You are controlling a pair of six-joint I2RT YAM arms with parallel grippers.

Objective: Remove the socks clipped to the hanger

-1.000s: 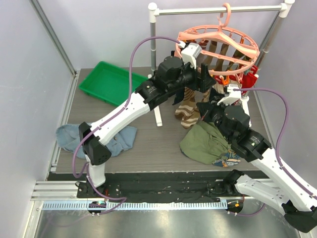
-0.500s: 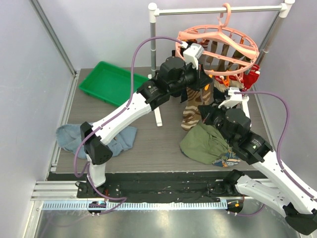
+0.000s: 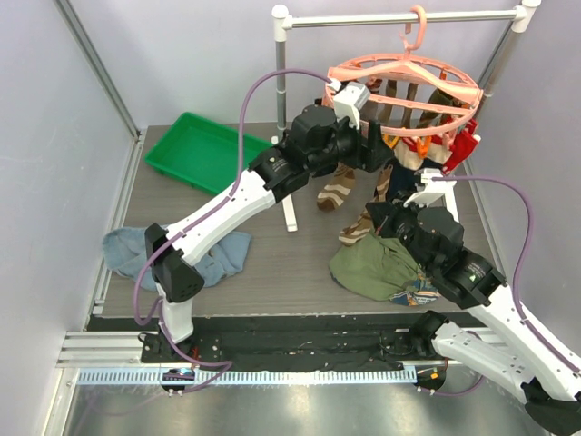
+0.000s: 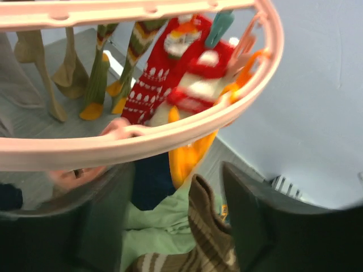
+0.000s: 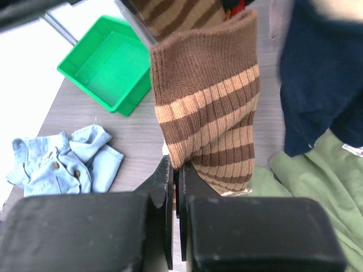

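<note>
Socks (image 4: 153, 85) of many colours hang from the pegs of the round pink hanger (image 3: 404, 65). The hanger hooks over the rail stand (image 3: 399, 18) at the far right of the table (image 3: 272, 263). The left gripper (image 4: 181, 226) is raised just under the hanger's rim with its jaws apart. Some brown striped knit shows in the gap between them, but I cannot tell whether it touches either finger.

Lower down and nearer me, the right gripper (image 5: 177, 170) is closed, pinching a brown-and-tan striped sock (image 5: 210, 113) partway along its length. That sock hangs beside a navy one (image 5: 320, 85). Beneath the hanger an olive-green garment (image 3: 372, 263) lies crumpled on the table, close to the right arm. A green tray (image 3: 195, 150) sits at the far left, and a blue denim garment (image 3: 127, 250) lies heaped near the left arm's base, well apart from the hanger.
</note>
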